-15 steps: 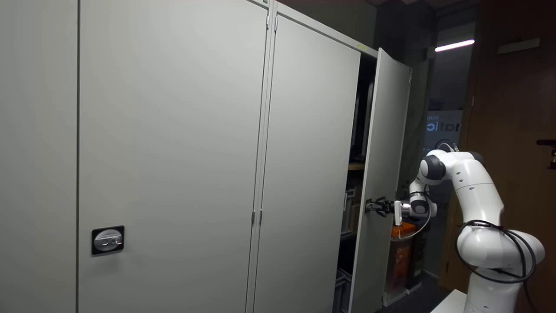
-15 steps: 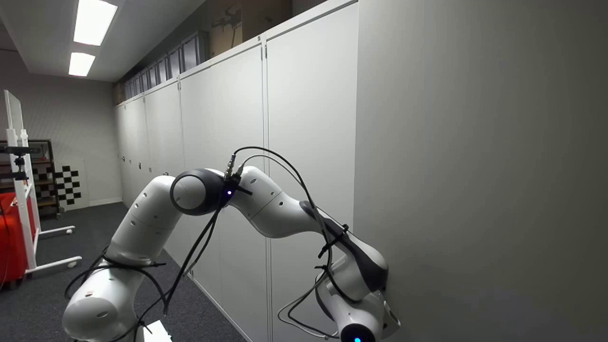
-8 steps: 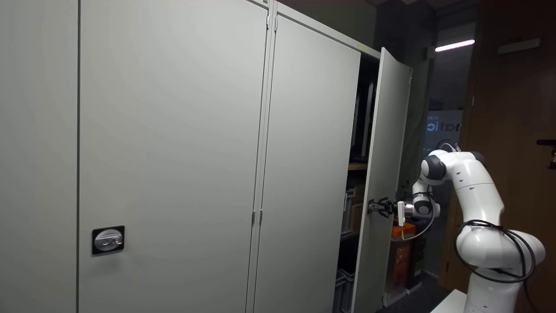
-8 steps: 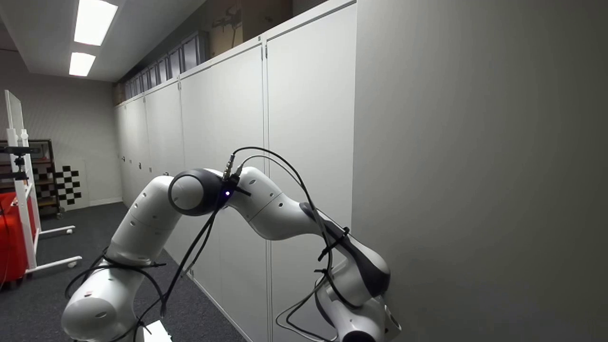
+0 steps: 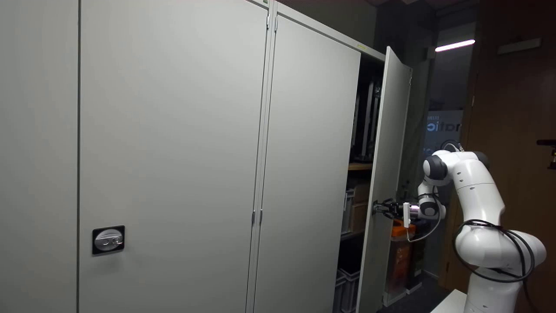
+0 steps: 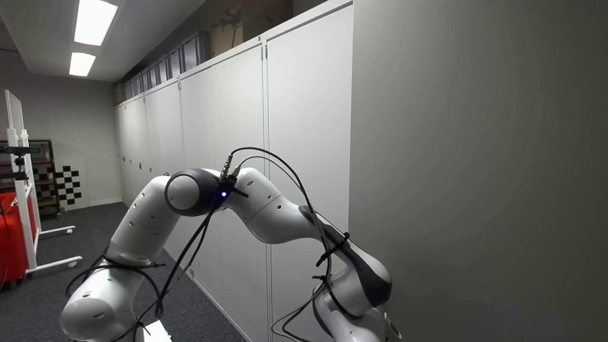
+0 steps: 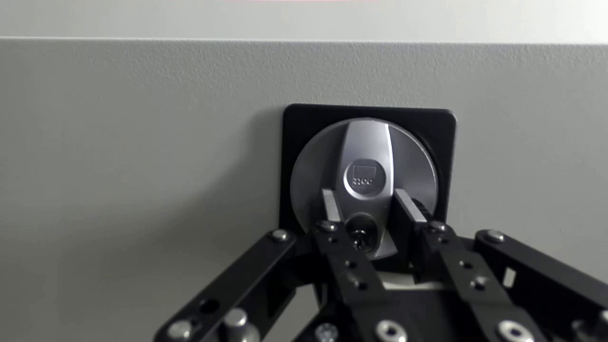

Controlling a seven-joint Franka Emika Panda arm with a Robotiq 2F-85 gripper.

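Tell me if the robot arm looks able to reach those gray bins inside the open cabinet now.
Probably not: the partly open door stands between the arm and the gray bins, and the pincer is closed on the door's handle.

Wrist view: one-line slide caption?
Gripper closed on a silver handle, set in a square black plate near the edge of a grey cabinet door.

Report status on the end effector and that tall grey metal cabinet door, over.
End effector gripping round silver metal handle. Grey cabinet door standing ajar. Tall orange-topped bin past its hinge side, might obstruct wider opening.
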